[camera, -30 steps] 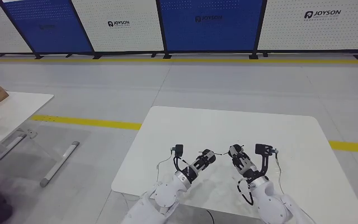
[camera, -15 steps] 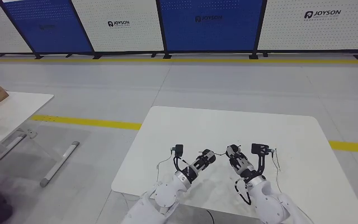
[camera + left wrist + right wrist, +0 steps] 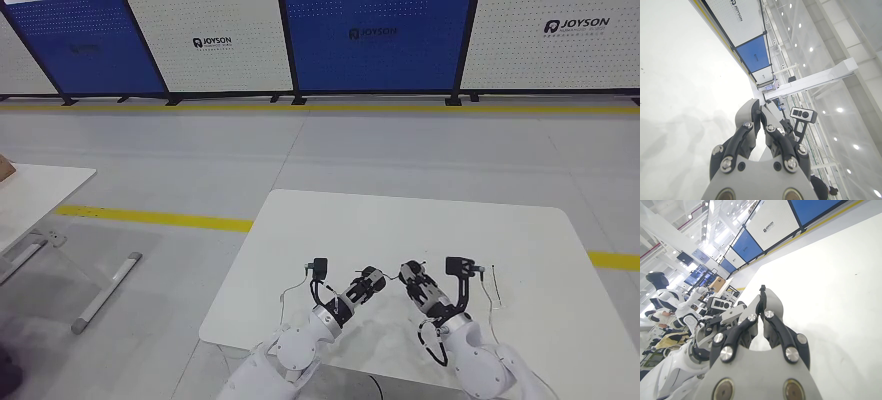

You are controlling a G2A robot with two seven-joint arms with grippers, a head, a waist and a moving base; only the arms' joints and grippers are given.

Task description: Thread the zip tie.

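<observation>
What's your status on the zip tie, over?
Right claw shut on black zip tie, end poking out. Left claw shut, close alongside over white table; its hold unclear. No obstruction seen between them.

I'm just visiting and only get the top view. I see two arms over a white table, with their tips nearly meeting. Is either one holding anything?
Observer: Yes. The right wrist view shows the right pincer shut on a thin black zip tie.
Visitor: How much of it can you see?
Observer: A short end pokes out past the fingertips. It finishes in a small squared block, probably the tie's head.
Visitor: And the other arm?
Observer: In the left wrist view, the left pincer is shut too. I cannot tell whether anything is pinched between its tips.
</observation>
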